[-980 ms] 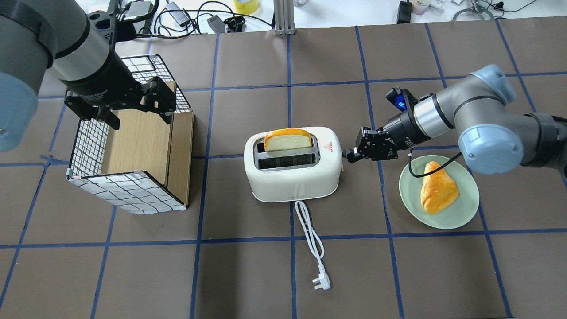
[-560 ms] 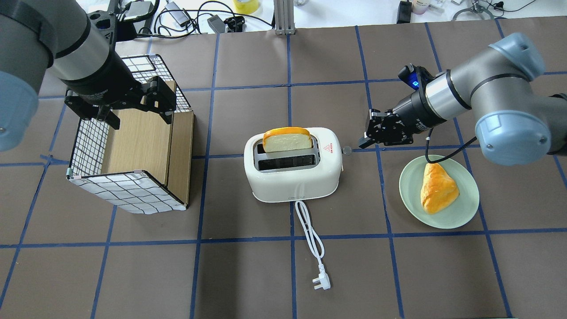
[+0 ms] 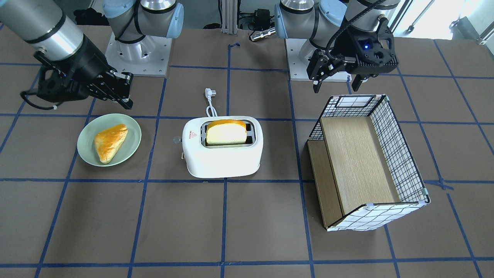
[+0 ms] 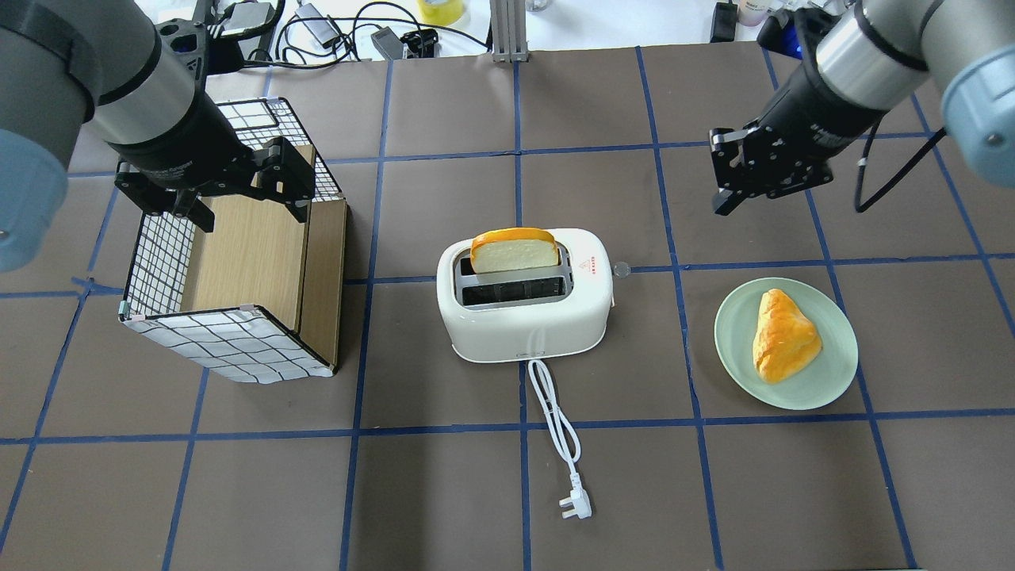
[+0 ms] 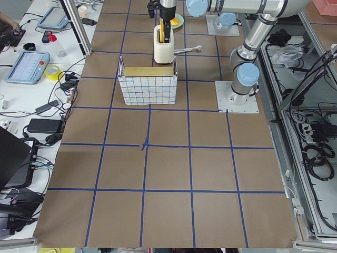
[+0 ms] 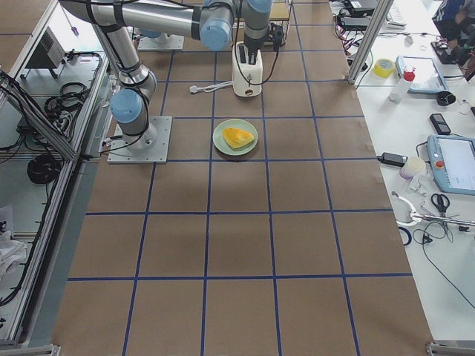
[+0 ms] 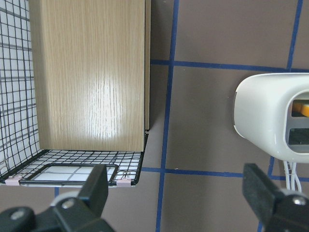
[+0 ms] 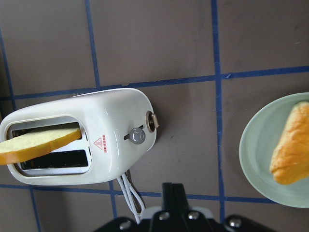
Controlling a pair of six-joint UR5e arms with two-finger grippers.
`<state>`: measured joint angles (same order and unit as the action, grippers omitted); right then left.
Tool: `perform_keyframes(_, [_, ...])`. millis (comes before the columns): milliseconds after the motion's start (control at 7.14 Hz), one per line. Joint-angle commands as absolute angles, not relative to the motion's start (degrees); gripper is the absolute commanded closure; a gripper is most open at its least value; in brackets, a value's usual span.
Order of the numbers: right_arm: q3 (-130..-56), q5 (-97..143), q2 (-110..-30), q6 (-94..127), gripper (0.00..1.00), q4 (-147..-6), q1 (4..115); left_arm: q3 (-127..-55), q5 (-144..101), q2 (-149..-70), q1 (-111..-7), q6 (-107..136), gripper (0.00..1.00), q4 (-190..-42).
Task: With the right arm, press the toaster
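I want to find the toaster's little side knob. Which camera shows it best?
The right wrist-mounted view: the grey knob on the toaster is large and clear there. Overhead and front-facing views show a small dot; in left wrist and side views it cannot be made out.

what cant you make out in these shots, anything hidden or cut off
- Toaster: left wrist view, cut off by the right edge.
- Red lettering on its top: too small to read in any view.
- Bread: lower part hidden inside the toaster.
- Plate: left side view, tiny, partly behind an arm.
- Right gripper: right wrist view, body cut off by the bottom edge.
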<state>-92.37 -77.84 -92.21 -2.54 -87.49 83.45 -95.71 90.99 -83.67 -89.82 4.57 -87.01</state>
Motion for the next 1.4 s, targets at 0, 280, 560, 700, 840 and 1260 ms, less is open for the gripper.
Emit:
perform_keyframes(0, [-84.3,-89.0,-92.3,-0.3,0.47,-80.9,85.2,-95.7,91.0,-83.7,-89.8,4.6,0.0,-87.0])
perform_keyframes(280, [-84.5,-93.2,-90.9,5.2,0.08,-82.1,91.2,-95.7,91.0,-83.7,-89.8,4.6,0.0,-87.0])
perform_keyframes(560, [-85.7,-92.4,-90.3,3.1,0.0,-90.8,91.8,-95.7,91.0,-83.7,-89.8,4.6,0.0,-87.0])
perform_keyframes(700, [-85.9,-92.4,-90.0,1.2,0.0,-92.9,91.8,-95.7,91.0,-83.7,-89.8,4.6,0.0,-87.0])
perform_keyframes(840, [-86.0,-92.4,-90.1,1.2,0.0,-93.2,91.8,-95.7,91.0,-83.7,-89.8,4.6,0.0,-87.0])
perform_keyframes(1260, [-86.4,-92.4,-90.1,1.8,0.0,-93.3,91.8,-95.7,91.0,-83.7,-89.8,4.6,0.0,-87.0])
